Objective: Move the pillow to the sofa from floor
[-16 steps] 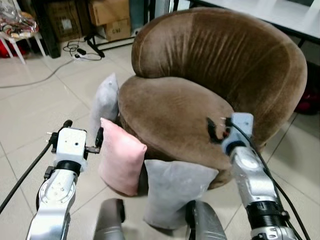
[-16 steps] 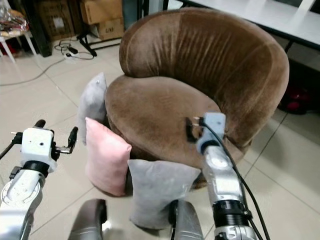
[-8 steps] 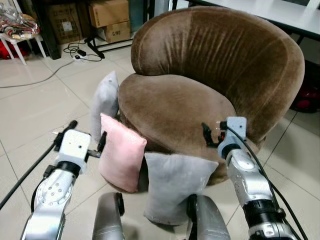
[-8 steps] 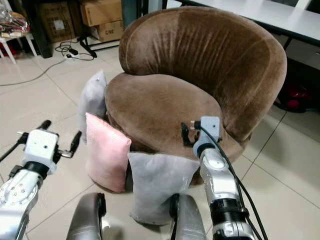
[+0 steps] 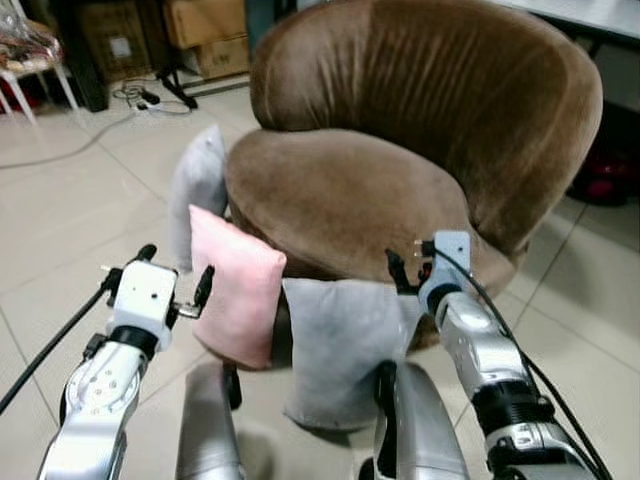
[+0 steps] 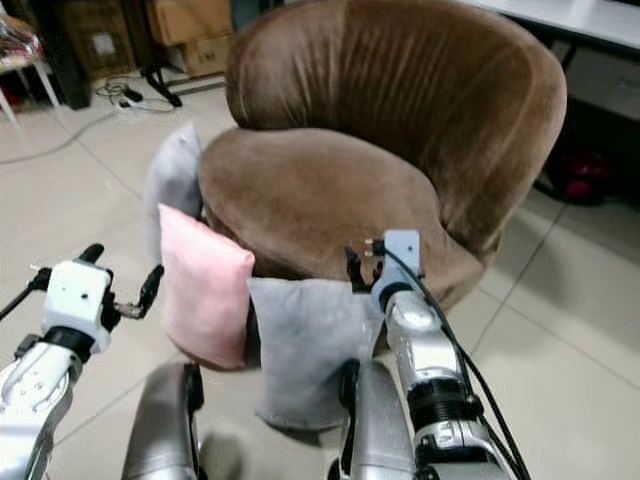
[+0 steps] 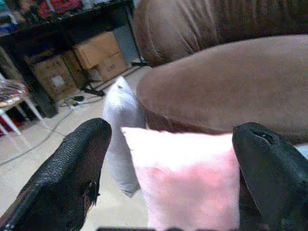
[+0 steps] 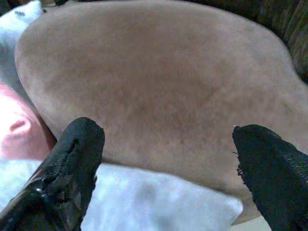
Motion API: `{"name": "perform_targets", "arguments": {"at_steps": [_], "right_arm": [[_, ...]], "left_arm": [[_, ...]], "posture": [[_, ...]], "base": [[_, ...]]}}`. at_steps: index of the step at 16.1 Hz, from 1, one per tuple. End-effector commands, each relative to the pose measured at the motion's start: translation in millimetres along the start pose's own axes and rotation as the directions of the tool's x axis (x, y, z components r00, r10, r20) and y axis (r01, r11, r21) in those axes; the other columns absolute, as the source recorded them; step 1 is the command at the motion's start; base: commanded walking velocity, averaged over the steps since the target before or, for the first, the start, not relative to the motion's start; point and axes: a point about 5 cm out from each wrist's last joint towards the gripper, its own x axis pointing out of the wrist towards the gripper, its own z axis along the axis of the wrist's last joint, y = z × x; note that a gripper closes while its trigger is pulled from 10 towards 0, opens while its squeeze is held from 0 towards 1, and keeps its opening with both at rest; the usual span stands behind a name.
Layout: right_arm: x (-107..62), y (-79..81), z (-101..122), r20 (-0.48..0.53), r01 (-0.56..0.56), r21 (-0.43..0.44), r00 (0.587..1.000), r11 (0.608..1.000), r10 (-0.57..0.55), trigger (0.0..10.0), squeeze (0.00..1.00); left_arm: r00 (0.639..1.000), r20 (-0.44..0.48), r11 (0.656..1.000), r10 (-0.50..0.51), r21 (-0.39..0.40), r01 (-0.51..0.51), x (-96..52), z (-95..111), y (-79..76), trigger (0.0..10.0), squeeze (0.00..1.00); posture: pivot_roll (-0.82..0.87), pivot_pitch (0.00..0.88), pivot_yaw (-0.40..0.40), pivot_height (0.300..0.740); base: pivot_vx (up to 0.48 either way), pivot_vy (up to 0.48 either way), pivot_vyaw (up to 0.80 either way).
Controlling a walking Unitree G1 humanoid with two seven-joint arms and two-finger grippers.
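Observation:
Three pillows lean upright on the floor against the front of a round brown sofa point(image 5: 350, 195): a grey pillow point(image 5: 340, 350) in the middle, a pink pillow point(image 5: 235, 295) to its left, and a pale grey pillow point(image 5: 198, 190) further back on the left. My left gripper point(image 5: 175, 290) is open, just left of the pink pillow, which sits framed between its black fingers point(image 7: 72, 178) in the left wrist view. My right gripper point(image 5: 397, 270) is open above the grey pillow's top right corner, at the seat's front edge.
Cardboard boxes point(image 5: 205, 35), a black stand and cables point(image 5: 140, 95) lie at the back left. A white chair leg point(image 5: 15, 95) stands at far left. Tiled floor point(image 5: 60, 210) spreads to the left and right of the sofa. My own legs point(image 5: 210, 420) show below.
The view has moved closer to the sofa and tilted down. My right gripper has come lower and nearer, from over the seat to just above the grey pillow. The left gripper has also come lower, still beside the pink pillow.

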Motion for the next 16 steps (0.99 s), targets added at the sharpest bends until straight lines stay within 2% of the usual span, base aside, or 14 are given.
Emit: {"name": "perform_targets", "arguments": {"at_steps": [1, 2, 3, 7, 8, 9, 10, 11, 12, 16], "right_arm": [[2.3, -3.5, 6, 0.019, 0.000, -0.030, 1.000, 1.000, 0.000, 10.0, 0.00], [3.0, -6.4, 5, 0.012, 0.015, -0.029, 1.000, 0.999, -0.015, 10.0, 0.00], [2.7, -10.8, 7, 0.018, 0.037, 0.004, 0.999, 0.999, -0.037, 10.0, 1.00], [4.0, -14.9, 10, 0.055, 0.029, -0.019, 0.998, 0.999, -0.028, 10.0, 1.00], [5.0, -16.8, 10, 0.069, 0.019, 0.064, 0.997, 0.998, -0.024, 10.0, 1.00], [7.4, -18.2, 9, 0.056, 0.011, 0.209, 0.998, 0.978, -0.023, 10.0, 1.00], [7.9, -19.6, 7, 0.034, 0.017, 0.225, 0.999, 0.974, -0.026, 10.0, 1.00], [9.3, -19.9, 2, -0.004, 0.037, 0.162, 0.999, 0.986, -0.037, 10.0, 1.00], [11.1, -19.2, 1, 0.002, 0.047, 0.111, 0.999, 0.993, -0.048, 10.0, 1.00], [16.4, -13.6, 4, 0.025, 0.074, 0.190, 0.996, 0.979, -0.080, 10.0, 1.00]], "left_arm": [[1.000, 0.014, 1.000, -0.027, -0.003, 0.027, -2.5, 5, -3.5, 10.0, 0.00], [0.999, 0.014, 0.999, -0.040, -0.005, 0.040, -3.7, 6, -4.6, 10.0, 0.00], [0.998, 0.020, 0.998, -0.060, -0.004, 0.060, -4.2, 9, -5.5, 10.0, 0.00], [0.995, 0.027, 0.995, -0.096, 0.011, 0.096, -3.2, 14, -3.9, 10.0, 0.00], [0.993, 0.031, 0.993, -0.117, 0.025, 0.116, -5.6, 19, -3.6, 10.0, 0.00], [0.989, 0.028, 0.989, -0.145, 0.045, 0.144, -8.4, 22, -4.9, 10.0, 0.00], [0.986, 0.025, 0.985, -0.164, 0.058, 0.163, -12.3, 25, -6.7, 10.0, 0.00], [0.983, 0.019, 0.981, -0.184, 0.061, 0.182, -15.4, 26, -8.8, 10.0, 0.00], [0.979, 0.006, 0.977, -0.205, 0.060, 0.204, -19.5, 25, -10.9, 10.0, 0.00], [0.965, -0.042, 0.963, -0.261, 0.055, 0.263, -38.6, 24, -17.4, 10.0, 0.00]], "posture": [[-0.01, 0.000, -0.023, 0.440], [-0.03, 0.000, -0.014, 0.436], [-0.04, 0.000, -0.013, 0.436], [-0.04, 0.000, -0.019, 0.436], [-0.01, 0.000, -0.028, 0.436], [0.01, 0.000, -0.025, 0.436], [0.02, 0.017, -0.020, 0.436], [0.02, 0.025, -0.014, 0.436], [0.02, 0.045, -0.003, 0.436], [0.02, 0.096, 0.014, 0.436]], "base": [[0.000, 0.000, 0.00], [0.000, 0.000, 0.00], [0.000, 0.000, 0.00], [0.000, 0.000, 0.00], [0.000, 0.000, 0.00], [0.000, 0.000, 0.00], [0.000, 0.000, 0.00], [0.000, 0.000, 0.00], [0.000, 0.000, 0.00], [0.000, 0.000, 0.00]]}}
